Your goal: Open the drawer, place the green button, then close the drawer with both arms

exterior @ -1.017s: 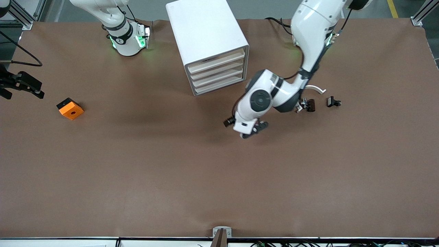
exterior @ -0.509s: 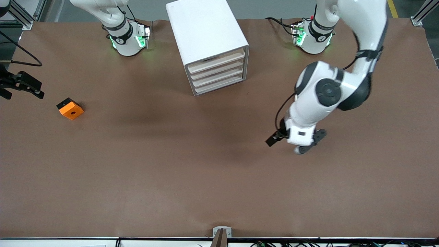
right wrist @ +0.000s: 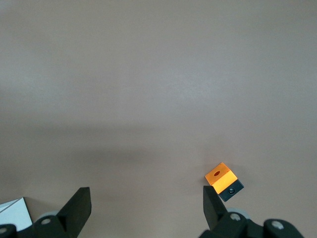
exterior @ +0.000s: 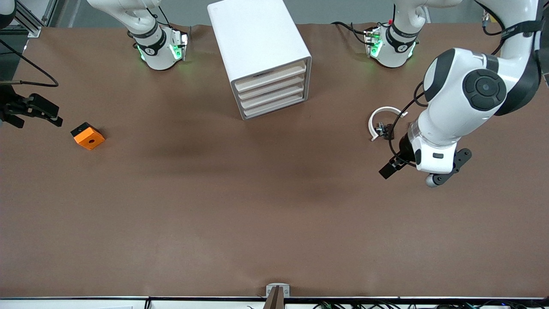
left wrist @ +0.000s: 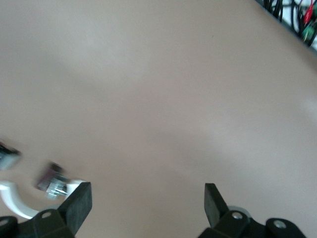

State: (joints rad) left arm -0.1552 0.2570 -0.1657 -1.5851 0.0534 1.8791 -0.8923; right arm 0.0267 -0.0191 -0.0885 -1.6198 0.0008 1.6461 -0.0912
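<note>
The white cabinet point(exterior: 261, 47) stands at the middle of the table's robot edge. Its four cream-fronted drawers point(exterior: 271, 92) are all shut. The green-capped button shows in no view. My left gripper point(left wrist: 147, 206) is open and empty, up over bare brown table beside a white arc clip point(exterior: 381, 121). In the front view its hand point(exterior: 431, 161) and much of its arm show, toward the left arm's end. My right gripper point(right wrist: 147, 206) is open and empty over the right arm's end of the table point(exterior: 36, 110), close to the orange cube point(exterior: 87, 135).
The orange cube with a hole also shows in the right wrist view point(right wrist: 224, 181). The white arc clip with a small dark part lies by the left fingers in the left wrist view point(left wrist: 17, 201). Cables hang at the table edge point(left wrist: 297, 20).
The left arm has swung from in front of the cabinet toward its own end of the table, passing over the clips. The right gripper shifted slightly.
</note>
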